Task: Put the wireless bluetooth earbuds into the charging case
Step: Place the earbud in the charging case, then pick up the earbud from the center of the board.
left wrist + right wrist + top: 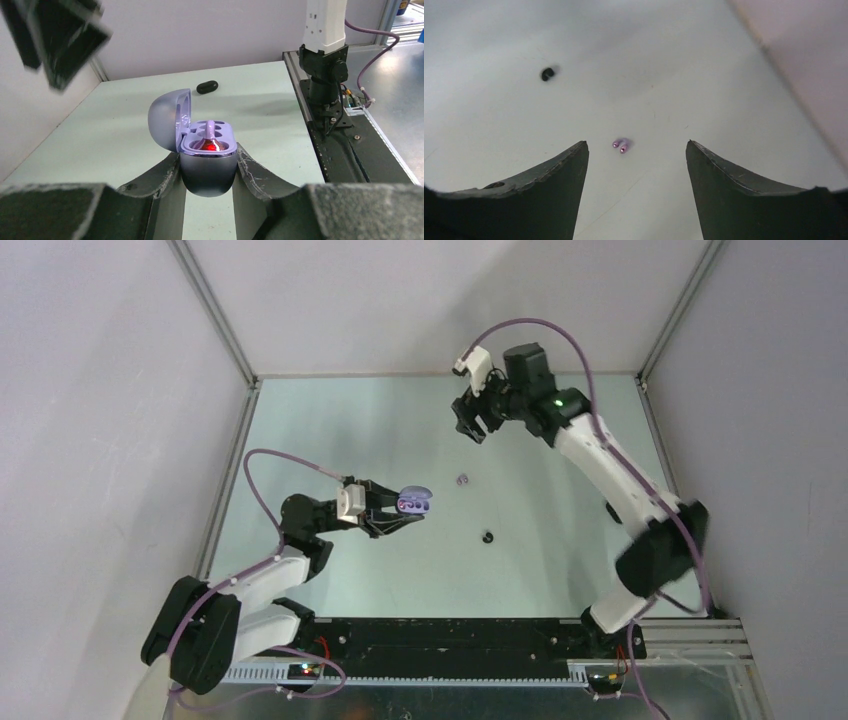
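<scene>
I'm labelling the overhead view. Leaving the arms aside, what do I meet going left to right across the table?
Case, held in the left gripper → purple bud → black bud.

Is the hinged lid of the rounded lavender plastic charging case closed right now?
No, the lid of the rounded lavender charging case, which the left gripper clamps, stands open and shows the wells inside.
</scene>
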Controlling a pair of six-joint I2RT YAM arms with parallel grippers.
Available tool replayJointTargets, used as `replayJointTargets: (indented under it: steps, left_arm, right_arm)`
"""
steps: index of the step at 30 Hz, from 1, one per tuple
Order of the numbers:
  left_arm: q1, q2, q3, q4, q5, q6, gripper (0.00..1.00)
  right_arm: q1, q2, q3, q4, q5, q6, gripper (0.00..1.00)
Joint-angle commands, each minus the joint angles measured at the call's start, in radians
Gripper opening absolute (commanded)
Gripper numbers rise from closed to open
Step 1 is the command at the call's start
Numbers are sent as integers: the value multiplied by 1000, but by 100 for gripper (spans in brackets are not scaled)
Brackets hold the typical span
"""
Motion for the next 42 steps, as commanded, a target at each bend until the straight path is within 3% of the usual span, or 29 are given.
replayJointTargets:
  steps: [1,7,11,19,42]
  left_arm:
    - [7,-16,20,10,-4,34,0]
    - [6,-6,20,14,-1,32,0]
    - [6,-9,17,13,3,34,0]
    - [7,5,15,28,5,27,0]
    - [7,-13,9,6,8,50,0]
  right_arm:
    - [-71,248,109,20,-5,75,72]
    - [-116,643,519,-276,-19,85,56]
    - [-110,807,692,-394,48,56,54]
    - [-57,828,571,-416,165,-66,49]
    - [-23,834,485,-462,68,-154,51]
